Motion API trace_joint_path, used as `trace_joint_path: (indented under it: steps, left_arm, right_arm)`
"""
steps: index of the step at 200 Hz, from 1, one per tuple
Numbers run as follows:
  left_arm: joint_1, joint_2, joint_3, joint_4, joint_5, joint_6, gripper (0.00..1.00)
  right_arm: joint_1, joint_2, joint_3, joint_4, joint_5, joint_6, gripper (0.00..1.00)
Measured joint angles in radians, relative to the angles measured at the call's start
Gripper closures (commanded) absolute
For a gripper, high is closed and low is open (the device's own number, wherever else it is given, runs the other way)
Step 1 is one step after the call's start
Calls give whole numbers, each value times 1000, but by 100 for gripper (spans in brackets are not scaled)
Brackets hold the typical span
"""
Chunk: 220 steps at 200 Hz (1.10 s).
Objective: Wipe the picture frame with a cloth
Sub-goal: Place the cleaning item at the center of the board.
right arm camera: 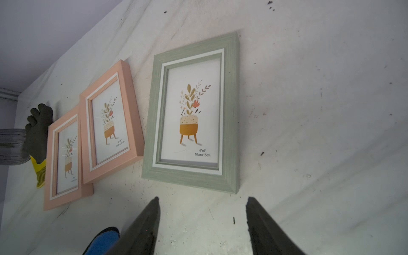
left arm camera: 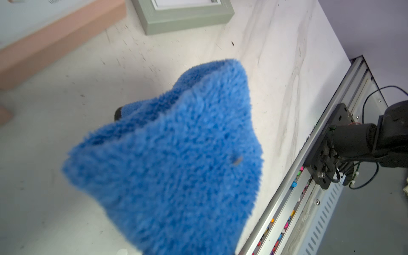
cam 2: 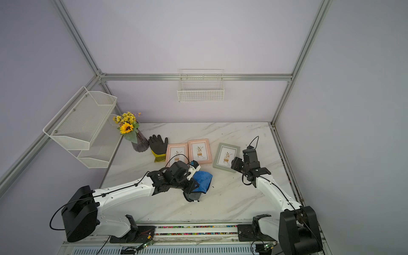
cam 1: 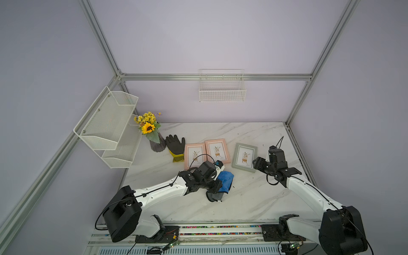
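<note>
1. Left gripper (cam 1: 218, 185): closed on the cloth (left arm camera: 176, 154). The fingertips are buried in the fabric, and only one dark tip shows past its edge in the left wrist view.

2. Cloth appearance: bright blue, deep fluffy pile, bunched into a loose cone that widens away from the grip. In a top view the dark grey reverse (cam 1: 215, 196) hangs below the gripper on the near side, with a small white tag at its end. Whether that end rests on the table (cam 1: 254, 198) cannot be told.

3. Cloth position: at the left gripper, above the marble-patterned table and clear of all frames.

4. Right gripper (right arm camera: 203, 200): jaws spread apart, nothing between them. It is well apart from the left gripper.

5. Green picture frame (right arm camera: 192, 114): lies flat just ahead of the right gripper's fingertips, not touching them. It has a grey-green wood-grain border, a white inner mount and a potted-plant print.

6. Two pink picture frames (cam 1: 217, 150) (cam 1: 194, 154): just beyond the left gripper, side by side and touching. They lie beside the green frame and carry the same print.

7. Black-and-yellow glove (cam 1: 175, 146): beside the pink frames, on the side away from the right gripper.

8. Vase (cam 1: 157, 144) of yellow flowers: beyond the glove.

9. Mesh shelf (cam 1: 108, 123) and wire basket (cam 1: 221, 92): on the walls, farthest from both grippers.
</note>
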Motion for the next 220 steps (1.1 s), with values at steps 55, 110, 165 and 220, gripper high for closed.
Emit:
trace_joint_path:
  steps: [55, 110, 165, 220]
  left_arm:
    - [-19, 227, 35, 32, -3, 20, 86]
    - [-34, 281, 89, 33, -88, 2, 46]
    - [-31, 192, 73, -14, -270, -53, 23]
    - [21, -12, -6, 26, -282, -79, 7]
  right_arm:
    - [0, -103, -48, 46, -21, 7, 36]
    - [0, -104, -64, 47, -16, 15, 36]
    - [0, -123, -65, 43, 2, 15, 35]
    - [0, -124, -47, 31, 28, 14, 33]
